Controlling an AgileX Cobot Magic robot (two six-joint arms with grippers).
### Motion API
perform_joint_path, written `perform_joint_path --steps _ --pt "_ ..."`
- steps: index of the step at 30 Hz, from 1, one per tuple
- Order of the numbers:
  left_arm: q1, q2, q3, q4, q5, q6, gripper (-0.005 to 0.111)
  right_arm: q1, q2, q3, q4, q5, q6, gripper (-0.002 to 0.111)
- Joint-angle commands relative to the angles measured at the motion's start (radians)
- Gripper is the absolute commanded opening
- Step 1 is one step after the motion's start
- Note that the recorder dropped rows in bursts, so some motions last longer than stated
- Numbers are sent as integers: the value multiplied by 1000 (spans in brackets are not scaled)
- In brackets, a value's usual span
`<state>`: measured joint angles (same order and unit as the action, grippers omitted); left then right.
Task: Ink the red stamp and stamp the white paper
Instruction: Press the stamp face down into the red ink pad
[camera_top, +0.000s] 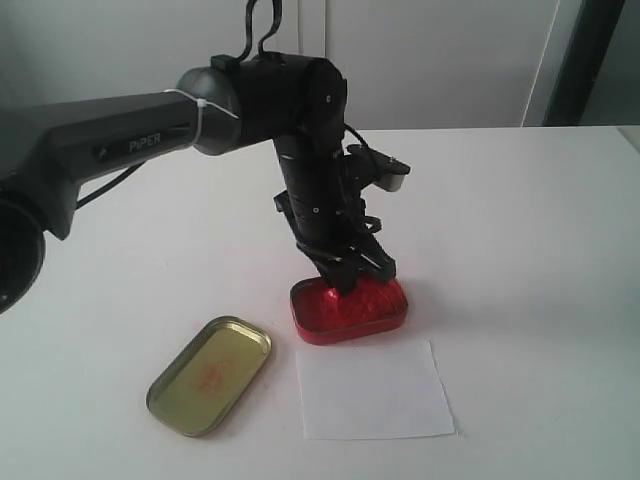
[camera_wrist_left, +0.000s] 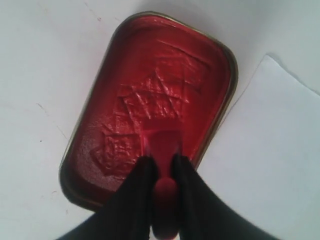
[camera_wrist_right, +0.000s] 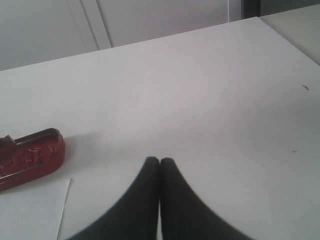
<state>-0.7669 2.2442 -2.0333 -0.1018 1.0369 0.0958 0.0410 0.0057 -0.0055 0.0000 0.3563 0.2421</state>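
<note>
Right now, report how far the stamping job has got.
Done: the gold lid lies off the red tin, and the left hand grips the red stamp. In hand: inking, the stamp's base looks pressed into the tin's ink. Left: the white paper is blank, so stamping remains. The right hand is shut.

One red stamp (camera_wrist_left: 164, 147) is counted, one white paper (camera_top: 375, 392), one red ink tin (camera_top: 335, 318) and one gold tin lid (camera_top: 210, 375) — four small things, with one white table (camera_top: 520, 250) counted beneath them. Two grippers are counted too — a left gripper (camera_wrist_left: 162, 162) and a right gripper (camera_wrist_right: 159, 162), one per wrist view
</note>
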Motion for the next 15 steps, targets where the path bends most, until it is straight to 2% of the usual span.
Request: perform_joint_path --steps 1,15 --pt "-3 15 -17 5 24 13 0 -3 -6 5 -8 -16 1 0" --pt "-3 21 -14 44 -27 13 0 -3 -6 5 -8 -16 1 0"
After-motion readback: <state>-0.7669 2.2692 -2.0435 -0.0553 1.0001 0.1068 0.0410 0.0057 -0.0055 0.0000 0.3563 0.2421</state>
